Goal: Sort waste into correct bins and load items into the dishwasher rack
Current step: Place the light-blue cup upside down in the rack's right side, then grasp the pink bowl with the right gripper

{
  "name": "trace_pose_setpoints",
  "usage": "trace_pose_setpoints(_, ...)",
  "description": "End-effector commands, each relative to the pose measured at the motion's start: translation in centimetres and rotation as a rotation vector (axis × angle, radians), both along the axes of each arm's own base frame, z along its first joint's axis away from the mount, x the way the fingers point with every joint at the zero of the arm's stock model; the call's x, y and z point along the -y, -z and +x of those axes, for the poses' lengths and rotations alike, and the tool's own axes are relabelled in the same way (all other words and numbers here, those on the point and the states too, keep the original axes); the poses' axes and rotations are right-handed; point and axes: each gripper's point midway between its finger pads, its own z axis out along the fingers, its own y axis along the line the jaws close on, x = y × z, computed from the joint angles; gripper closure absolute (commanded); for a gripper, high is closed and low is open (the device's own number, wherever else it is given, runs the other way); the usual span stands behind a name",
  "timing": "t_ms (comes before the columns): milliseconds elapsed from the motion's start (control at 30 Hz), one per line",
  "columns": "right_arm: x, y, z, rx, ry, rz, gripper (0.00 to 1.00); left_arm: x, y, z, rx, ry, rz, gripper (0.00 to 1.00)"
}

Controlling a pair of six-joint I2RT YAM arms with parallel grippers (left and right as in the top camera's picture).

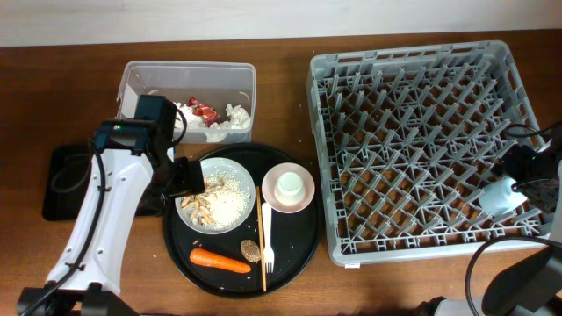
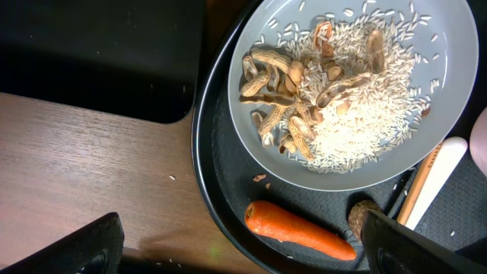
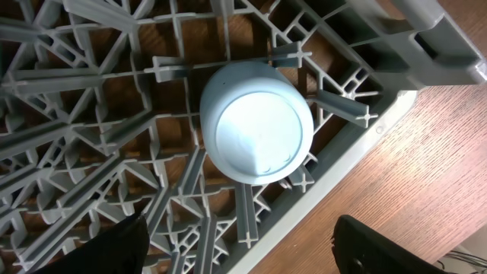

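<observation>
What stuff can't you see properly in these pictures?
Overhead: the left arm covers part of the clear tub and of the black tray.
Right wrist: the pale blue cup shows only its flat end; its inside is hidden.
Overhead: the brown lump is too small to tell what it is.

1. A brown wooden table [image 1: 88,61] fills the view from side to side;
2. A large round black tray [image 1: 303,241] rests on it, left of centre (its raised rim looks glossy in the left wrist view);
3. A thin wooden stick [image 1: 263,283] lies on that tray, pointing front to back;
4. A pale wall strip [image 1: 176,13] borders the table's far edge.
</observation>
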Motion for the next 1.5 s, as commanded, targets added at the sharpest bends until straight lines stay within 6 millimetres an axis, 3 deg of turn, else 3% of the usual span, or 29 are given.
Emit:
trace_pose_setpoints(0,-1.9,0.3,0.9,0.044,-0.071,0.097,0.19,-0.4,-0.2,-0.1,0.009,-0.015,0.013,0.01)
trace_pose_setpoints(133,-9.2,-1.4,3.8,0.200,-0.394,0.302,0.19,-0.4,-0.2,-0.1,0.010,-0.015,0.013,0.01)
trace_pose_setpoints(233,-18.5,-3.2,4.6,0.203,-0.736,0.303,0.16,-0.4,-0.2,-0.1,0.011,-0.015,0.013,0.01)
trace_pose_setpoints(267,-22.9,-3.5,4.6,0.199,-0.882,0.311,0.15,-0.4,-0.2,0.0,0.013,-0.015,0.013,0.01)
trace_pose_setpoints(400,-36.0,-3.3,3.7,0.237,-1.298,0.300,0.03,-0.4,-0.2,0.0,0.013,-0.015,0.013,0.01)
trace_pose_setpoints(433,-38.3,-2.9,3.5,0.244,-1.350,0.268,0.00,-0.4,-0.2,0.0,0.013,-0.015,0.013,0.01)
trace_pose_setpoints(567,-43.8,-0.5,3.3,0.242,-1.445,0.173,0.02,-0.4,-0.2,0.0,0.013,-0.015,0.013,0.01)
trace_pose_setpoints(667,-44.3,3.1,4.1,0.160,-1.391,0.149,0.02,-0.4,-0.2,0.0,0.013,-0.015,0.013,0.01)
trace_pose_setpoints(900,-44.5,8.2,5.1,0.062,-1.338,0.133,0.01,-0.4,-0.2,0.2,0.020,-0.015,0.012,0.01)
trace_pose_setpoints(1067,-44.5,8.9,5.2,0.048,-1.331,0.134,0.24,-0.4,-0.2,0.3,0.026,-0.015,0.012,0.01)
trace_pose_setpoints(1167,-44.7,8.1,5.4,0.055,-1.332,0.134,0.32,-0.4,-0.2,0.4,0.028,-0.015,0.012,0.01)
trace_pose_setpoints(1300,-44.4,4.9,6.3,0.054,-1.323,0.085,0.44,-0.4,-0.2,0.3,0.028,-0.015,0.012,0.01)
trace_pose_setpoints(1400,-44.1,0.9,7.6,0.105,-1.310,0.033,0.44,-0.4,-0.2,0.3,0.028,-0.015,0.012,0.01)
trace_pose_setpoints(1467,-43.0,-3.7,9.1,0.205,-1.264,0.022,0.44,-0.4,-0.2,0.3,0.028,-0.015,0.012,0.01)
